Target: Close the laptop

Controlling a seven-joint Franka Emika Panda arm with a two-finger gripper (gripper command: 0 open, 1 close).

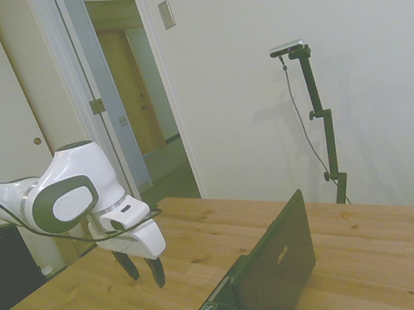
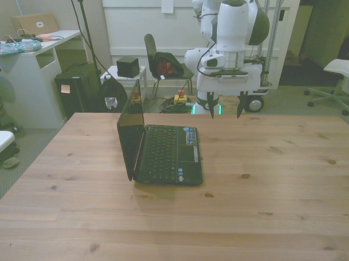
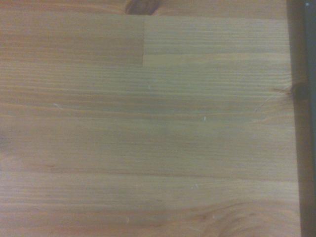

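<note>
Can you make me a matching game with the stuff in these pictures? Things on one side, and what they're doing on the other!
Things:
1. laptop
2. tool
3. chair
4. table

States:
A. open, up in the air, holding nothing
B. open, lid standing up
C. on the floor behind the table, dark things on its seat
D. wooden, with the laptop on it

Pairs: 1-B, 2-A, 3-C, 4-D
</note>
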